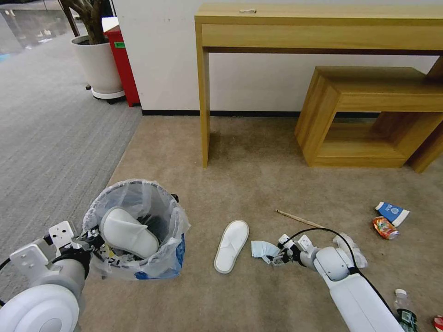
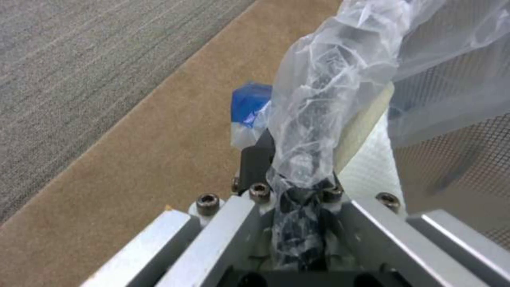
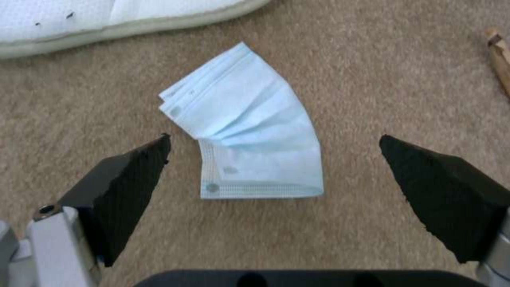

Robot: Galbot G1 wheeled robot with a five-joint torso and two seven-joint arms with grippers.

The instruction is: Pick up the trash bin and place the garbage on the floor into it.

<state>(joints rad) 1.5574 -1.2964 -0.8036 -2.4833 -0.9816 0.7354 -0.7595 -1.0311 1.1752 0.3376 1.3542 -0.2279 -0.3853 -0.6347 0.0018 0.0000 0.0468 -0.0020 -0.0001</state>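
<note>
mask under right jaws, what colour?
Pale blue, pleated face mask; clearest in the right wrist view.

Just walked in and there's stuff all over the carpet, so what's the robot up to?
It is clearing litter into a bin. The left gripper is shut on the rim of the trash bin, which already holds one white slipper. The right gripper is open, low over a folded blue face mask on the beige floor, beside the second slipper. A stick, a paper cup, a crumpled snack wrapper and a small bottle lie on the floor.
</note>
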